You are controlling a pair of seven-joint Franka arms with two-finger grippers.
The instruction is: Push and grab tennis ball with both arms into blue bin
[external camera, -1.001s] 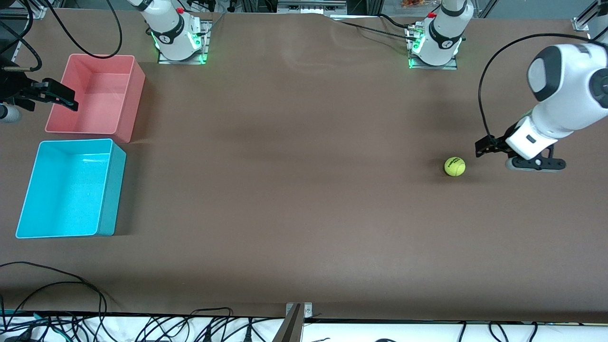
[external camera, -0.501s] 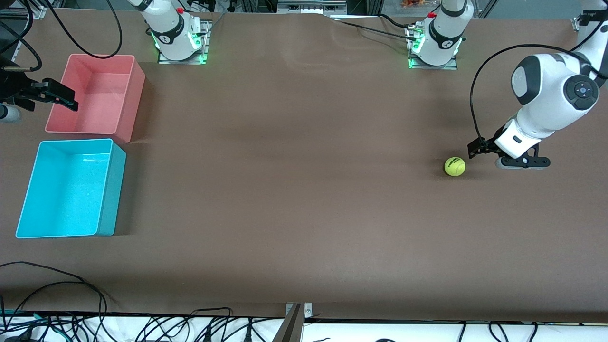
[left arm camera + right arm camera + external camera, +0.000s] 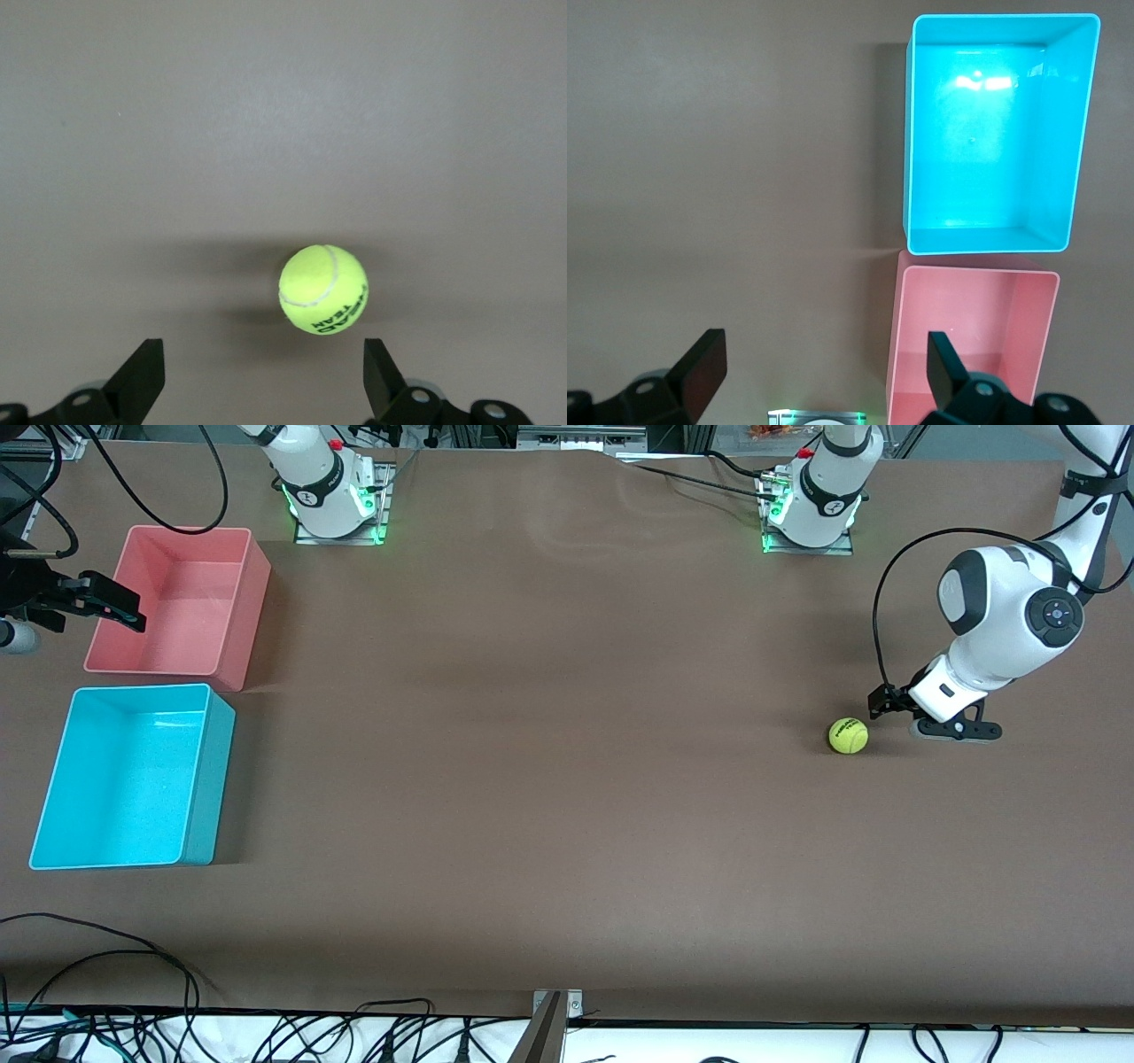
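Front view shows us the tennis ball (image 3: 848, 736) near the worktop's left-arm end, well apart from the blue bin (image 3: 199, 779). Our left gripper (image 3: 886, 704) sits just beside it, jaws wide, holding nothing; an off-centre push could roll it astray. Our right gripper (image 3: 111, 609) waits, jaws wide and empty, above the pink bin (image 3: 252, 584).

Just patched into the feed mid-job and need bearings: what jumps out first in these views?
The tennis ball sits alone on the brown table at the left arm's end, with the left gripper low beside it, jaws open toward the ball. At the right arm's end stand the blue bin and, farther from the front camera, a pink bin, both empty. The right gripper waits, jaws open, by the pink bin.
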